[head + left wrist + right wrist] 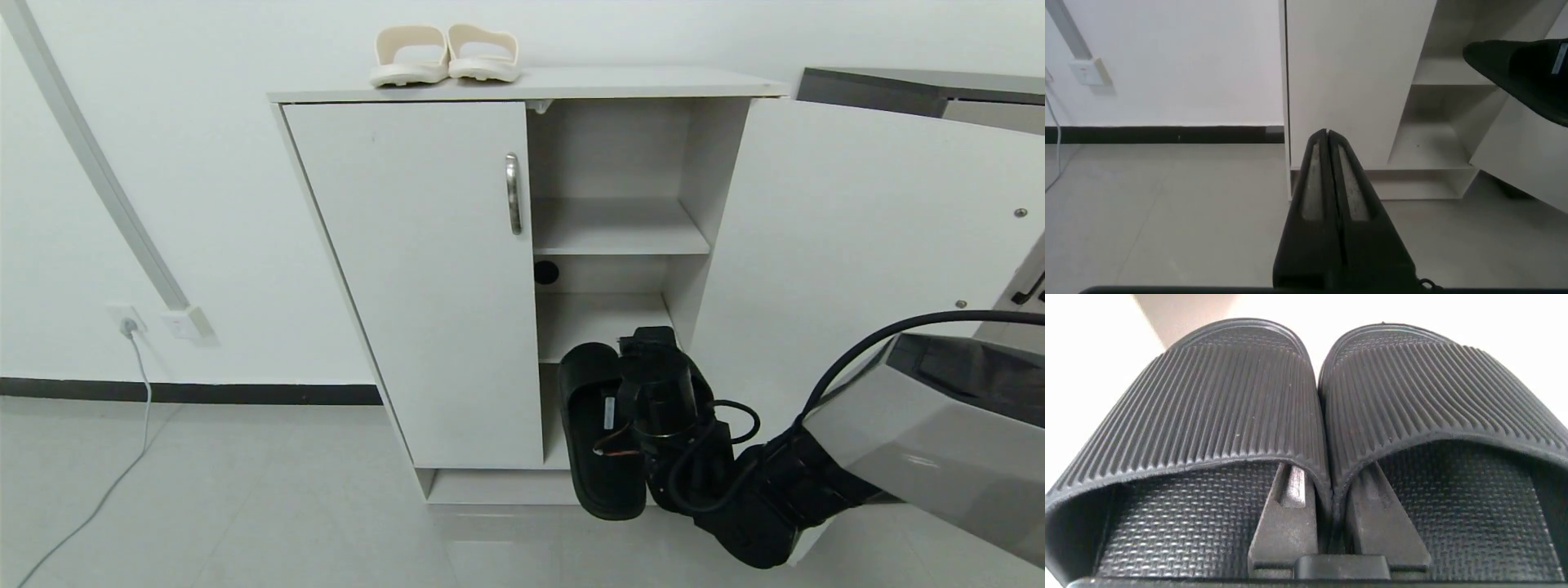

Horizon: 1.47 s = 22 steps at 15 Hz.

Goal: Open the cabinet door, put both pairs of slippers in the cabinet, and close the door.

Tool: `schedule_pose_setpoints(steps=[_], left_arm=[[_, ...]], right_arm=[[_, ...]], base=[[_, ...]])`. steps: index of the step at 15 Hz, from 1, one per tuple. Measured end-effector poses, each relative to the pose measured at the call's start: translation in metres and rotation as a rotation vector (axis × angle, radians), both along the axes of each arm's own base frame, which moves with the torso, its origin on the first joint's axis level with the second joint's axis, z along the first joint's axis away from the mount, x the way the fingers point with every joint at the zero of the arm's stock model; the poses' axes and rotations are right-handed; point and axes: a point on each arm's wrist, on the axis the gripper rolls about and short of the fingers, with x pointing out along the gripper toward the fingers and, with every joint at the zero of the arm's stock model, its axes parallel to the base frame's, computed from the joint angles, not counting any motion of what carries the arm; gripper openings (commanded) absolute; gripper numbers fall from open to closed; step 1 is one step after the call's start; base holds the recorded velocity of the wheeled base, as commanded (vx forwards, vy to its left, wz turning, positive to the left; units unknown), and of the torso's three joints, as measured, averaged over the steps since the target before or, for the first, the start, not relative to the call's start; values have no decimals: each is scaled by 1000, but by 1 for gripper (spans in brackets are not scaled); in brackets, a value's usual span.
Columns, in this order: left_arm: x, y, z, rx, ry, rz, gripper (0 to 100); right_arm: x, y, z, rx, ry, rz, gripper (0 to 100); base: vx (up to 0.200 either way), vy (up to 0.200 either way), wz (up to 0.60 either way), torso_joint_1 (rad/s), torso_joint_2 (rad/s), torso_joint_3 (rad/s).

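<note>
Pinching the adjoining strap edges of the black slippers (1208, 400), your right gripper's (1327, 478) fingers (1290, 498) are clamping the pair together, holding it low before the cabinet's (408, 286) open right half, beside the swung-out door (857, 245). Your left gripper (1327, 139) is hanging over the floor with its fingers pressed together, and the cream slippers (445, 55) are sitting on the cabinet top.

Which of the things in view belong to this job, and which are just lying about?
Job: cabinet, open door, black slippers in right gripper, cream slippers on the cabinet top.
Lying about: wall socket, cable, grey wall conduit.
</note>
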Motion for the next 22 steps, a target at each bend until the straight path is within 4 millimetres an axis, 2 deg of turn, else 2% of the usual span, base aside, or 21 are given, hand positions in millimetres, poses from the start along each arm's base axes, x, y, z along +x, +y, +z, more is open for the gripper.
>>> schedule_pose_setpoints(steps=[14,17,20,22], left_arm=[[0,0,0,0,0,3,0],[0,0,0,0,0,3,0],[0,0,0,0,-1,3,0],[0,0,0,0,-1,3,0]], right_arm=[[5,5,-14,-7,17,35,0],[4,7,-6,-1,-55,31,0],[2,5,6,-5,-201,40,0],[2,3,4,-32,-252,26,0]], base=[[0,0,0,3,1,-177],[0,0,0,0,0,0],[0,0,0,0,0,0],[0,0,0,0,0,0]])
